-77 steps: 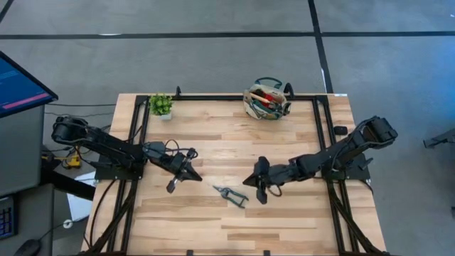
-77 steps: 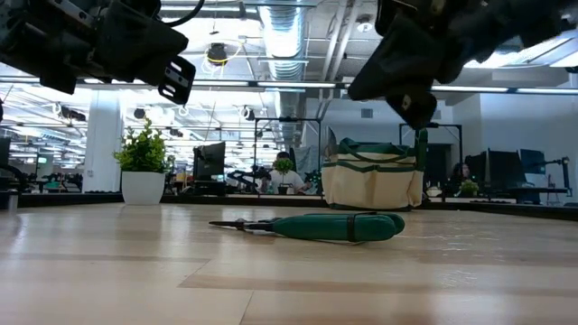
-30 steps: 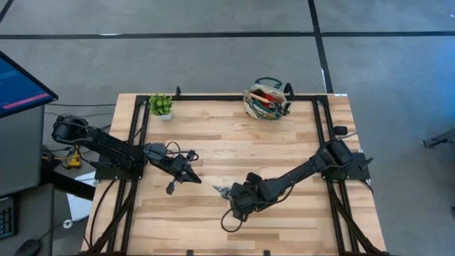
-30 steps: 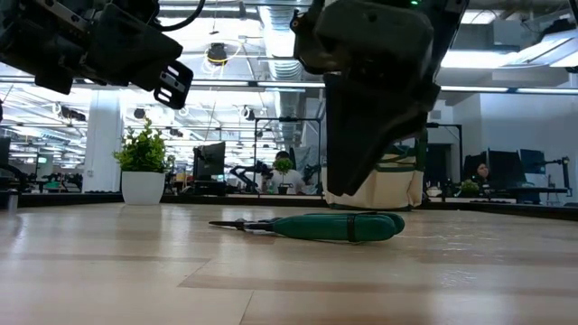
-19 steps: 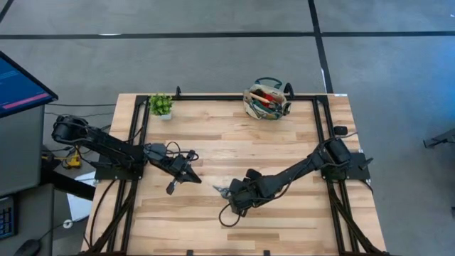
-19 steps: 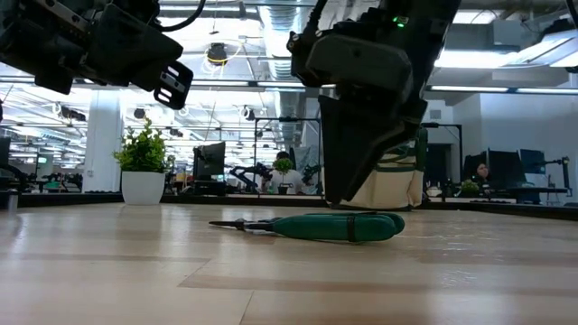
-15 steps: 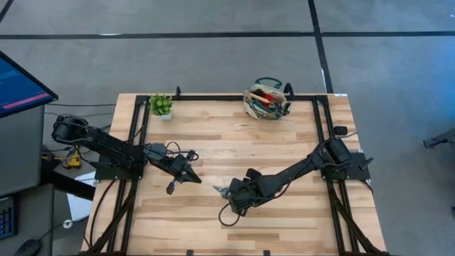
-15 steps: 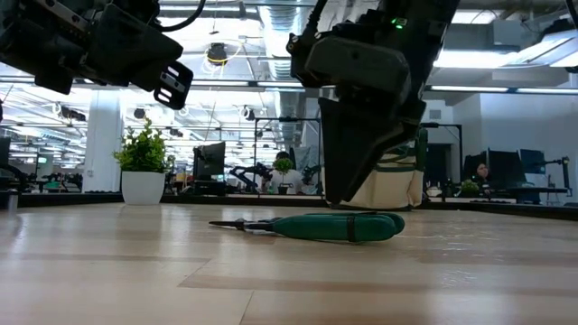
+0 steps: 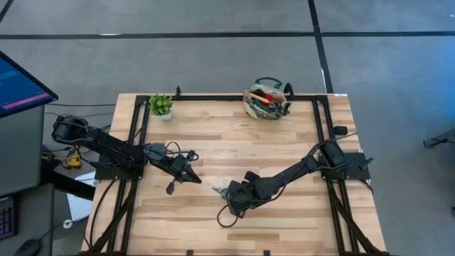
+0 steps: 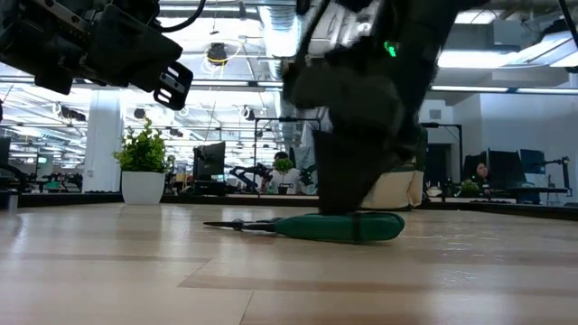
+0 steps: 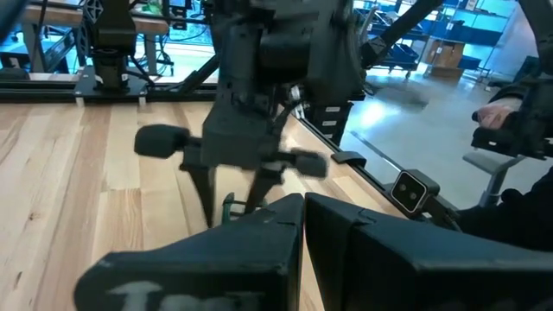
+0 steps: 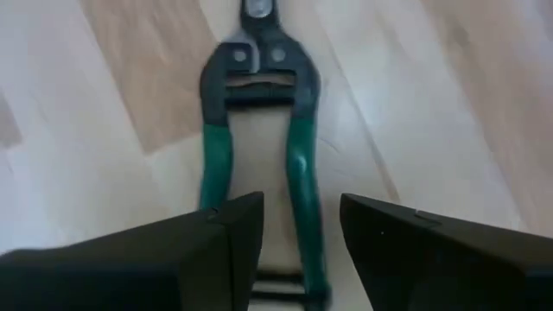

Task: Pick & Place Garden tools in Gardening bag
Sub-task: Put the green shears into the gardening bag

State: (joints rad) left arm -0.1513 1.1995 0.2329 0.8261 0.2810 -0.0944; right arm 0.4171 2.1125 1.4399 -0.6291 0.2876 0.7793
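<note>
Green-handled pruners [image 10: 298, 226] lie flat on the wooden table near its middle [image 9: 221, 190]. My right gripper [image 10: 348, 209] stands over their handles, pointing down, open. In the right wrist view one green handle [image 12: 304, 186] shows in the gap of this gripper [image 12: 301, 216], and the other handle [image 12: 214, 164] runs under one finger. The gardening bag [image 9: 267, 100] stands at the far edge with a red bundle and other tools in it. My left gripper [image 9: 171, 188] hangs shut above the table's left half, holding nothing. My right gripper comes at the pruners' handles [image 12: 304, 186] from above, fingers pointing down, at the end away from the blades. Whether the fingers [image 12: 238, 229] touch the handles I cannot tell. The pruners lie flat on the table.
A small green potted plant [image 9: 161, 105] stands at the far left corner. A black frame rail [image 9: 213, 97] runs along the table's far edge and down both sides. Bare wood lies between the pruners and the bag.
My right gripper has come down over the pruners, from well above them until its fingertips are at the height of the handles. The pruners have stayed flat on the table.
</note>
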